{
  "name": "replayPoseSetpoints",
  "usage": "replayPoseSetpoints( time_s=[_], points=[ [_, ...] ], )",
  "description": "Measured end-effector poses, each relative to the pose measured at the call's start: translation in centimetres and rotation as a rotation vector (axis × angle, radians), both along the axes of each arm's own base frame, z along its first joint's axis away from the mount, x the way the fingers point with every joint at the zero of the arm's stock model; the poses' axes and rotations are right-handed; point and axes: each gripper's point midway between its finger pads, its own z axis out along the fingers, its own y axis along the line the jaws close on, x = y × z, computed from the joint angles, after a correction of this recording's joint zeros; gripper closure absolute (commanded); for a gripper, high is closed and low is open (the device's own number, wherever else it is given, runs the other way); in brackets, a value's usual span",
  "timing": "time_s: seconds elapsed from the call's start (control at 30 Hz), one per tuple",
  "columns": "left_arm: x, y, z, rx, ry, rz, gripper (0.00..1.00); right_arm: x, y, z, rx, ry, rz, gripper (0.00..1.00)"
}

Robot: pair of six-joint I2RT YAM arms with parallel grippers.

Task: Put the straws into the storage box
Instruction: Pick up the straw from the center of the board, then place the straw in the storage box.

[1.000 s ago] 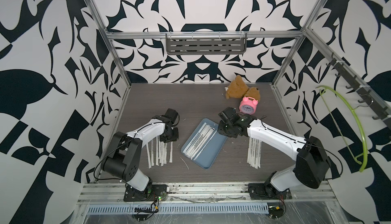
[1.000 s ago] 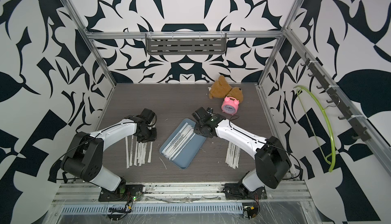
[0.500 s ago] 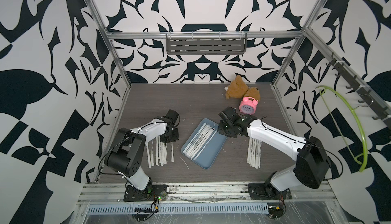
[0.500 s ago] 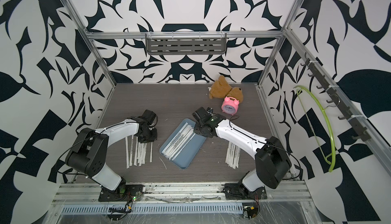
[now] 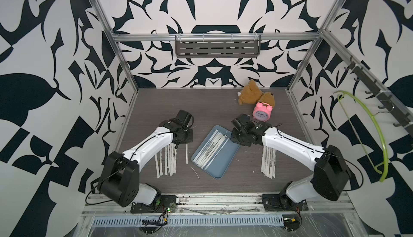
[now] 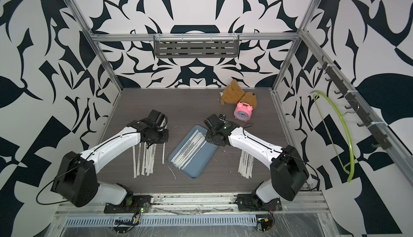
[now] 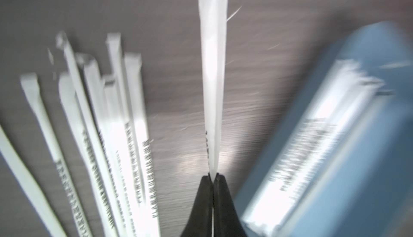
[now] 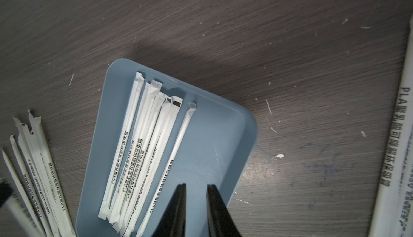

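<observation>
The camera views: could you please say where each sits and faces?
Top views: high at the front, looking down at the table; left arm and right arm show whole.
Left wrist: above the table, looking along the left gripper, shut on a straw.
Right wrist: looking past the open right gripper onto the storage box.
Shared: both wrist views show the storage box.

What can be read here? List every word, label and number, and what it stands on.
"PLA聚乳酸可降解环保吸管": on the long white paper-wrapped straws in the shallow blue-grey plastic storage box, and on another straw on the dark wooden table.
Finer print beside it: too small to read.
Straw print in the left wrist view: blurred.
Dial of the pink alarm clock: too small.
</observation>
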Motion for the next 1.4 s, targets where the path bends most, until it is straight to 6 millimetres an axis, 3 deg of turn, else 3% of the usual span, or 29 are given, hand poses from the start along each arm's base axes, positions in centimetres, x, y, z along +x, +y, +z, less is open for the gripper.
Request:
replayPoseSetpoints(
  time_s=[0.07,0.13,0.23,0.37,0.6,1.07,1.4],
  points=[
    [-0.3,-3.2,2.0,-0.046,-0.044,-0.088,0.98,0.1,-1.1,0.4,0.002,-0.01,-0.023,0.78],
    [-1.4,-6.6,2.5,-0.072,-0.053,-0.184,0.98,0.5,-2.7,1.1,-0.001,-0.027,-0.059,0.78],
    [-3.9,-10.8,0.6,-0.072,-0.006,-0.311,0.98,1.2,-5.0,2.3,-0.005,-0.059,-0.108,0.78],
    [-6.3,-13.8,-3.2,-0.027,0.077,-0.422,0.98,1.5,-7.7,3.2,-0.017,-0.079,-0.158,0.78],
    [-6.9,-14.4,-6.8,0.036,0.139,-0.484,0.98,1.3,-8.7,3.2,-0.036,-0.075,-0.162,0.78],
    [-7.8,-15.9,-8.3,0.113,0.117,-0.617,0.94,0.9,-8.6,2.0,-0.041,-0.038,-0.152,0.78],
    [-7.5,-15.1,-9.7,0.192,0.119,-0.628,0.92,0.8,-8.5,1.6,-0.039,-0.03,-0.15,0.78]
  ],
)
